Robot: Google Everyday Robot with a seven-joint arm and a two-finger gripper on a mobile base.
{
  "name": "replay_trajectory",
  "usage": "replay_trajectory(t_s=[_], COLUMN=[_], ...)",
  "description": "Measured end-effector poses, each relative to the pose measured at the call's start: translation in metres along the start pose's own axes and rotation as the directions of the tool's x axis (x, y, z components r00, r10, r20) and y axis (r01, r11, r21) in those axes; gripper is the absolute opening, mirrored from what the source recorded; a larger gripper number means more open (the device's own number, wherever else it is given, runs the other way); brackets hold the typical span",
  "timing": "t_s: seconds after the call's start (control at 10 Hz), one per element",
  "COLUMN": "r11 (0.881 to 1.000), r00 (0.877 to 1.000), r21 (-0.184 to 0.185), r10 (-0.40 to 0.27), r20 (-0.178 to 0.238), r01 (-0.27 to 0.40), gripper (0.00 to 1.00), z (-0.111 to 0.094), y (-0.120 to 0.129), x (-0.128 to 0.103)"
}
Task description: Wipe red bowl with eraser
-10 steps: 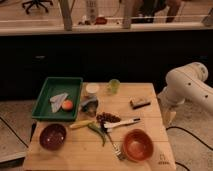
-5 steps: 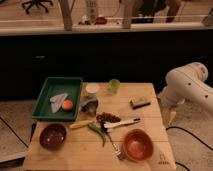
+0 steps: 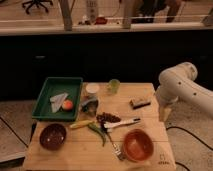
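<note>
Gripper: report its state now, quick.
Gripper: open, holding nothing, hanging beside the right edge of the table, apart from the eraser.

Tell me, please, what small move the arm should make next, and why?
Probably bring the gripper over the eraser: the gripper hangs open and empty just off the edge of the table, the eraser lies untouched nearby, and the red bowl cannot be wiped until the eraser is held.
</note>
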Motion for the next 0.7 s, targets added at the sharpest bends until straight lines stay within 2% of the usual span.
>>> replay_trajectory(t_s=[0.7], r11=[0.998], r00=[0.998], r21=[0.014], r10=[-0.06], r20=[-0.007], r01=[0.06], gripper=[0.8], z=[0.027], y=[-0.02], x=[0.004])
